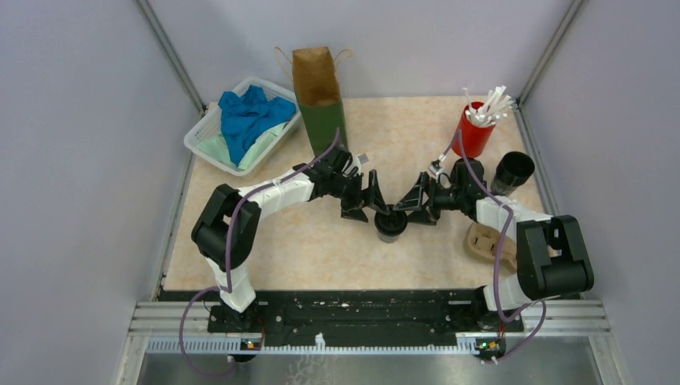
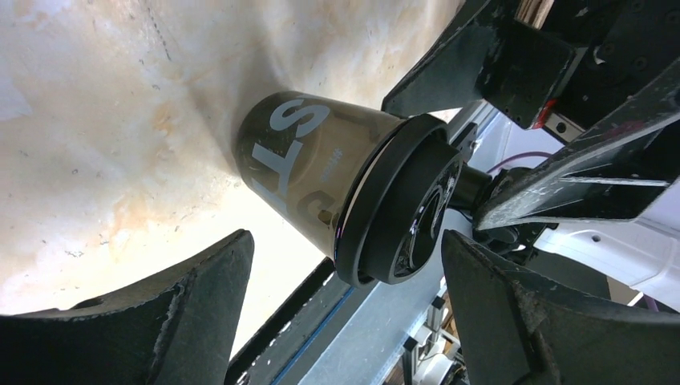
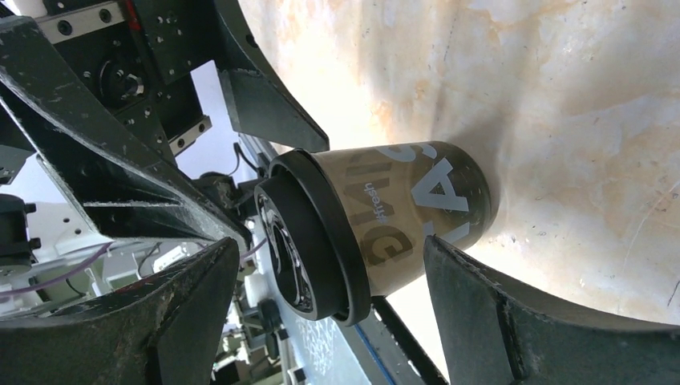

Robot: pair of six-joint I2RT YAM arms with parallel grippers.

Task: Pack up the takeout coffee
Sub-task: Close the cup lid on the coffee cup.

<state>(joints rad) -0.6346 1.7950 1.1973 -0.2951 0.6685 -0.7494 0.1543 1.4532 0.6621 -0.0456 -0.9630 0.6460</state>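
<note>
**Both grippers open around one lidded coffee cup at mid-table**

Here we see the left gripper [image 1: 366, 202] with its jaws spread wide and nothing held. In its wrist view the two dark fingers [image 2: 200, 309] stand on either side of the coffee cup [image 1: 390, 224], with bare table showing between one finger and the cup. The right gripper [image 1: 418, 204] faces it from the other side, also spread wide and holding nothing. Its fingers [image 3: 180, 321] bracket the same cup. One of them comes close to the cup's side, and we cannot tell for certain whether it touches.

The cup stands upright on the table [image 1: 305, 249], near the middle and just nearer to us than the two sets of fingertips. Its round black lid is seated on top, and pale lettering runs across its dark body.

Further out, a second black cup [image 1: 513, 170] sits near the right edge behind the right arm, just beside the red cup of white sticks [image 1: 475, 132]. We cannot tell whether it has a lid. The tan pulp carrier [image 1: 485, 243] lies on the table close to the right arm's elbow. At the back, the paper bag [image 1: 317, 88] stands upright, and to its left is a white bin [image 1: 200, 144] holding a blue cloth [image 1: 244, 120].
</note>
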